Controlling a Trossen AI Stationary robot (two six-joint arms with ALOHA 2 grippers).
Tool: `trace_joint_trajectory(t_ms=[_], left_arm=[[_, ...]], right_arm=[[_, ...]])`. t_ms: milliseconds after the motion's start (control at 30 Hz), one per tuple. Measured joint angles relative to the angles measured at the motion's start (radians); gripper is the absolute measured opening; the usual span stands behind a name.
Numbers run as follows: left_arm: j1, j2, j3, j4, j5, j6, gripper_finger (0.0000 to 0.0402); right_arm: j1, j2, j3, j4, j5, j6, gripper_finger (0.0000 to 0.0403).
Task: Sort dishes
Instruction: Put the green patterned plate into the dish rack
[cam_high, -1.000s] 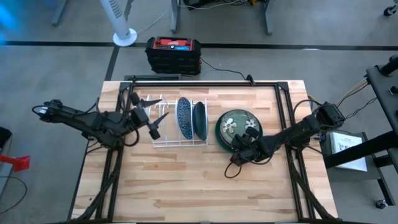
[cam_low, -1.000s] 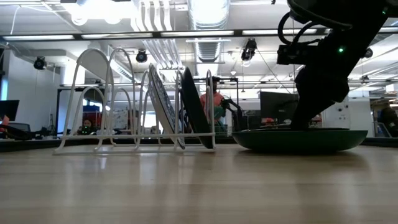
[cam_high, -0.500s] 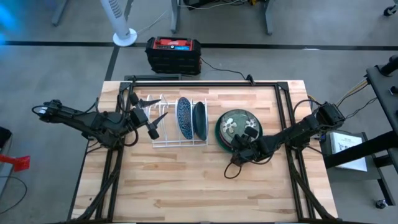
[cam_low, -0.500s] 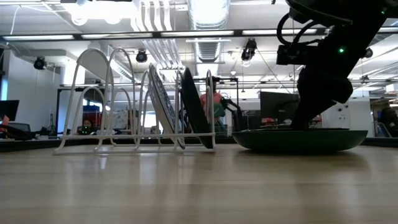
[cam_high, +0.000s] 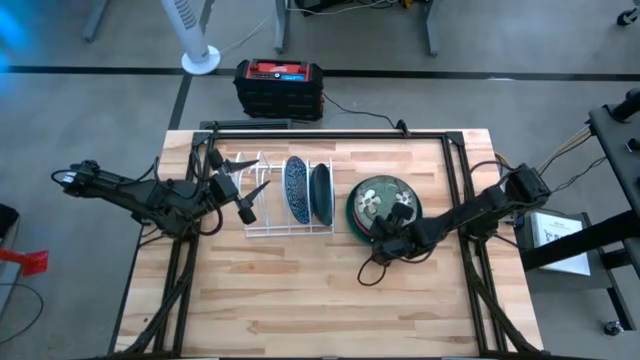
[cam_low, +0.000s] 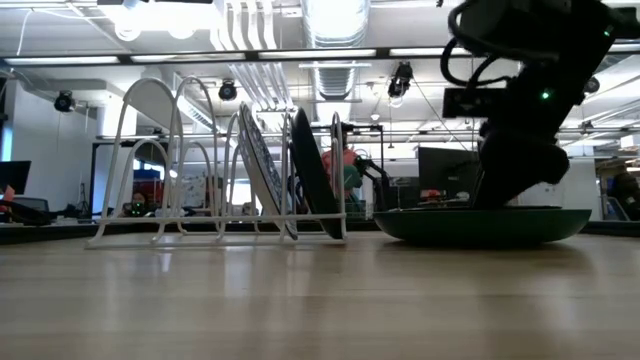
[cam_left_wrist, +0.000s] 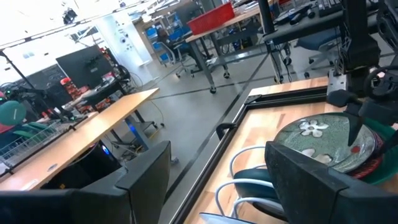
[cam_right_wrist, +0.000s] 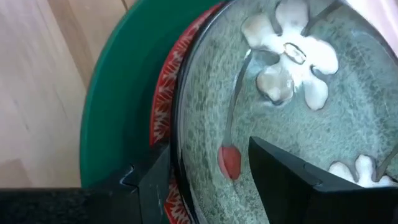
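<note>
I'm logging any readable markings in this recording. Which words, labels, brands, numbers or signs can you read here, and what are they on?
None can be read.
White sheet beside the table's right edge: printed, too small to read.
Red-topped black box on the floor behind the table: no legible label.
Top plate of the stack: white flower pattern only, no text.

table (cam_high: 300, 290): pale wood planks, smooth, satin sheen | dish rack (cam_high: 262, 228): white coated wire, glossy | top plate (cam_right_wrist: 273, 112): glazed ceramic, speckled grey-green (white flower motifs), glossy | green plate (cam_right_wrist: 121, 93): smooth, soft shine | red patterned plate (cam_right_wrist: 166, 87): glazed rim | right gripper fingers (cam_right_wrist: 292, 180): dark matt plastic
</note>
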Motion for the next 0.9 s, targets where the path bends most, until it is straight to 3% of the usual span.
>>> trace_joint_trajectory(t_ms=[333, 700, 900], left_arm=[[0.0, 0.005, -0.001, 0.0, 0.0, 0.0, 0.025], [0.0, 0.011, -0.001, 0.0, 0.0, 0.0, 0.025], [0.0, 0.011, -0.001, 0.0, 0.0, 0.0, 0.025]], right_arm=[[-0.001, 0.035, 0.0, 0.008, 0.023, -0.01, 0.0169], [0.0, 0.04, -0.001, -0.001, 0.045, -0.036, 0.002], [-0.001, 0.04, -0.001, -0.002, 0.063, -0.031, 0.0019]])
